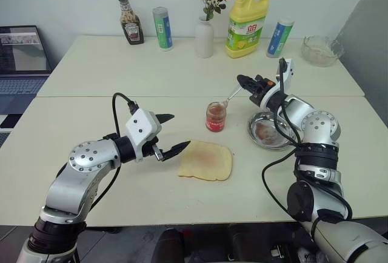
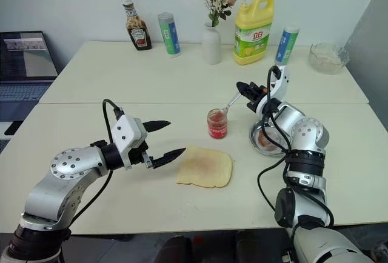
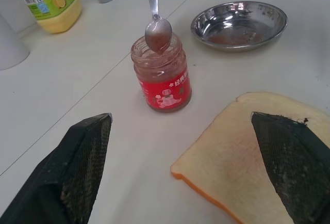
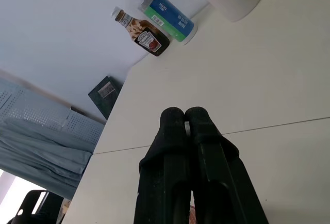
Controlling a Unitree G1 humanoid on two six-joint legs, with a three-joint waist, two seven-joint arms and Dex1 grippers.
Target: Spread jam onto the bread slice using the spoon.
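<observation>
Item: jam-spreading station, two pale tables butted long side to long side. Right gripper: fingers pressed together on the handle of the spoon, held above the table behind the steel dish. Spoon bowl: poised at the open mouth of the jam jar, coated in reddish jam, as the left wrist view confirms. Jam jar: upright, near the far right corner of the bread slice, apart from it. Bread slice: flat near the front edge of the table, browner in the centre, which may be toasting or a faint smear; cannot tell which. Left gripper: fingers spread wide, holding nothing, one tip just at the far left corner of the bread, perhaps to steady it. Step in hand, by judgement: loading the spoon from the jar. Next move would call for lifting the spoon free of the jar rim and carrying it level toward the bread, then drawing its back across the slice. Room: short open path between jar and bread; dish close on the right, with smears inside it. Back row well clear: ketchup bottle, two canisters, vase, yellow detergent bottle, glass bowl. Laptop off the left end.
</observation>
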